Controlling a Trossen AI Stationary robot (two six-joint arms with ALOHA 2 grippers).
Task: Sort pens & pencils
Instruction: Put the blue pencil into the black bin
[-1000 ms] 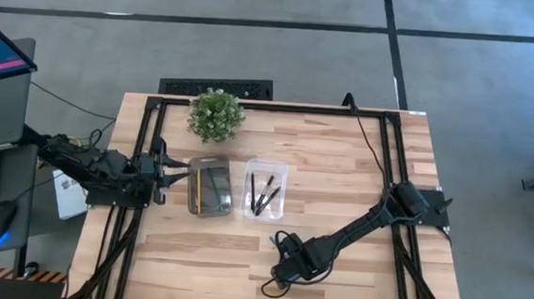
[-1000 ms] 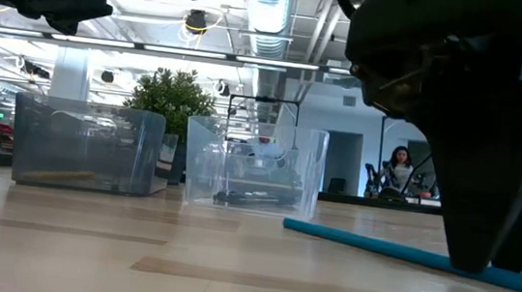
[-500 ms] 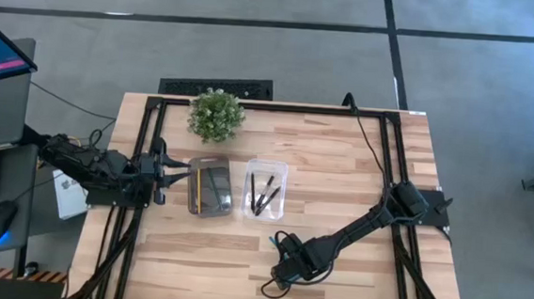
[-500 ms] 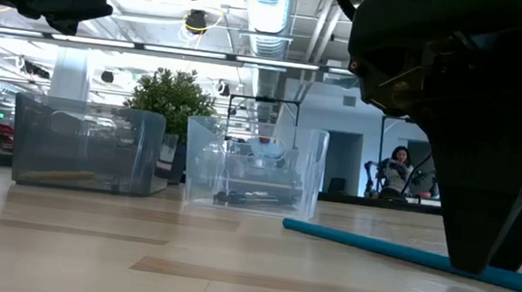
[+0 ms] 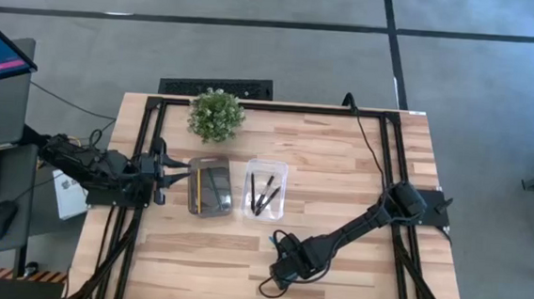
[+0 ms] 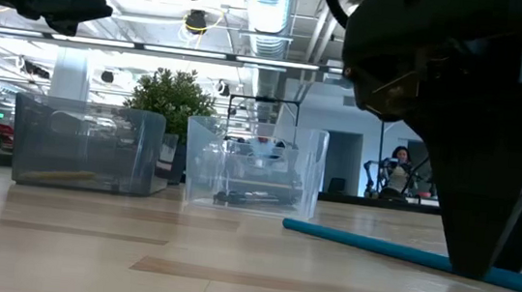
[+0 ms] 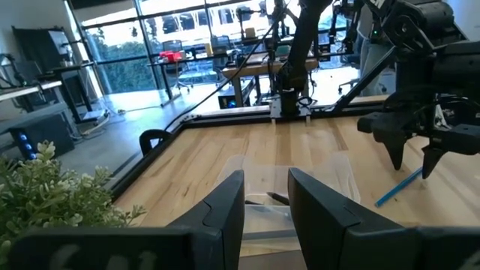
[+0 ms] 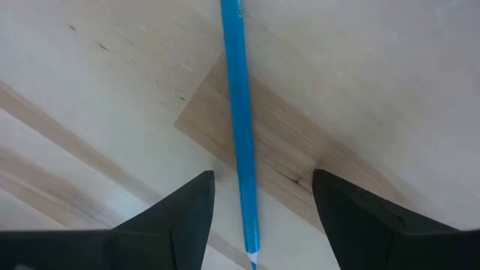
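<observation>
A blue pencil (image 8: 240, 127) lies flat on the wooden table near its front edge, also seen low across the boards (image 6: 396, 250). My right gripper (image 8: 259, 225) points down over it, open, one finger on each side of the pencil and not touching it (image 5: 275, 274). A grey bin (image 5: 210, 188) holds a yellow pencil (image 5: 196, 187). The clear bin (image 5: 266, 189) beside it holds the black pens (image 5: 264, 196). My left gripper (image 5: 173, 173) waits at the table's left edge, held level, open, with nothing between its fingers.
A potted plant (image 5: 217, 114) stands at the far edge behind the bins. A black frame (image 5: 146, 132) runs along the table's left, right and far sides. Bare boards lie between the bins and the blue pencil.
</observation>
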